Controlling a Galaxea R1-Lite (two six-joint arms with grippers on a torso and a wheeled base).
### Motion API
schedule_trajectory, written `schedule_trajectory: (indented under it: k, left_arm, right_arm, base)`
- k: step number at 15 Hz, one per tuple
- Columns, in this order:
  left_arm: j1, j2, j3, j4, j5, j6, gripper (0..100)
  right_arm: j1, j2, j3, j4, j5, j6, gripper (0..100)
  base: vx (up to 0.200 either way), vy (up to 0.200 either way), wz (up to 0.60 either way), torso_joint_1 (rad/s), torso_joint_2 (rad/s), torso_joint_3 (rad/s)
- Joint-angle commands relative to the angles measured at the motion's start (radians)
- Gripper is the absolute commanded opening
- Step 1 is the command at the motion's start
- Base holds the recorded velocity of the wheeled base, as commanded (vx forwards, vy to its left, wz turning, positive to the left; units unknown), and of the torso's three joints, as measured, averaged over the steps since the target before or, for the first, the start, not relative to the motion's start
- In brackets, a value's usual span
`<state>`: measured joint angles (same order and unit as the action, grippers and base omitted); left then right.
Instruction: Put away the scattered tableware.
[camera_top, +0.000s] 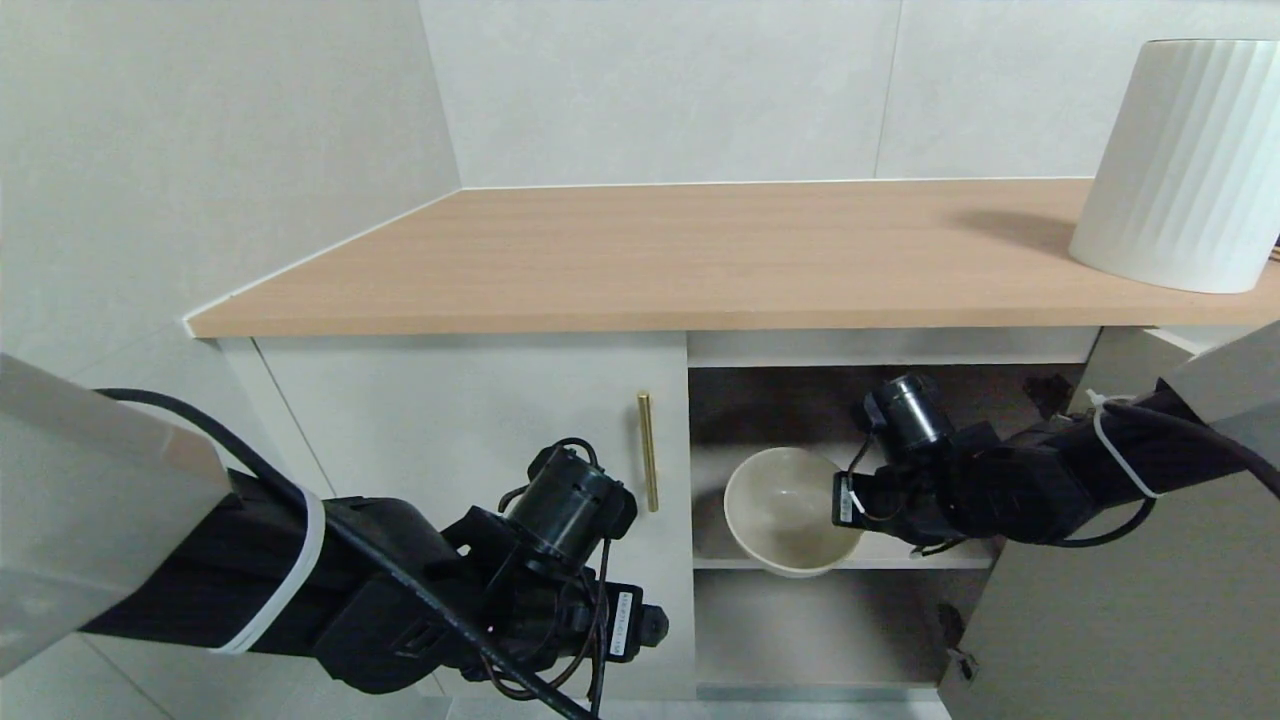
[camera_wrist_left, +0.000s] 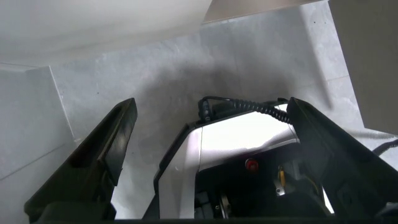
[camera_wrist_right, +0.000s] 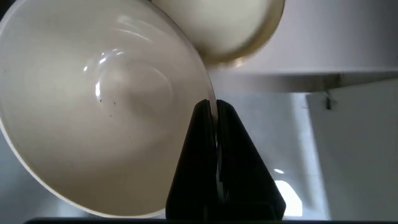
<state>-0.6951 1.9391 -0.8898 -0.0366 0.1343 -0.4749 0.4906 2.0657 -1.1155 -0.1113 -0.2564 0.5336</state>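
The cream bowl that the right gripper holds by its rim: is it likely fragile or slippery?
The bowl looks glazed, with glossy highlights, so it may slip in the right gripper, which pinches only its thin rim. It seems rigid ceramic, probably chipping if knocked against the shelf.

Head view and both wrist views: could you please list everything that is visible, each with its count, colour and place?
bowl: 1, cream, tilted in the open cabinet compartment
second dish: 1, cream, just behind the bowl; its support is hidden
ribbed container: 1, white, on the countertop, robot's right
countertop: 1, light wood, above the cabinet
closed door: 1, white, left half of cabinet
handle: 1, gold, upright on the closed door
shelf: 1, white, inside the open compartment
left gripper: 1, black, open, low before the closed door
right gripper: 1, black, shut on the bowl's rim
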Motion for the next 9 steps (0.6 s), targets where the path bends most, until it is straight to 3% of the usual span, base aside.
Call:
schedule_trajectory:
  k: [1, 9]
  left_arm:
    - [-0.001, 0.0, 0.0, 0.0, 0.001, -0.001, 100]
    - [0.0, 0.0, 0.002, 0.0, 0.001, 0.001, 100]
  right_arm:
    - [-0.018, 0.034, -0.043, -0.008, -0.003, 0.049, 0]
    - [-0.098, 0.148, -0.147, -0.013, -0.041, 0.121, 0]
  base:
    - [0.0, 0.0, 0.0, 0.0, 0.0, 0.0]
    - [0.0, 0.0, 0.0, 0.0, 0.0, 0.0]
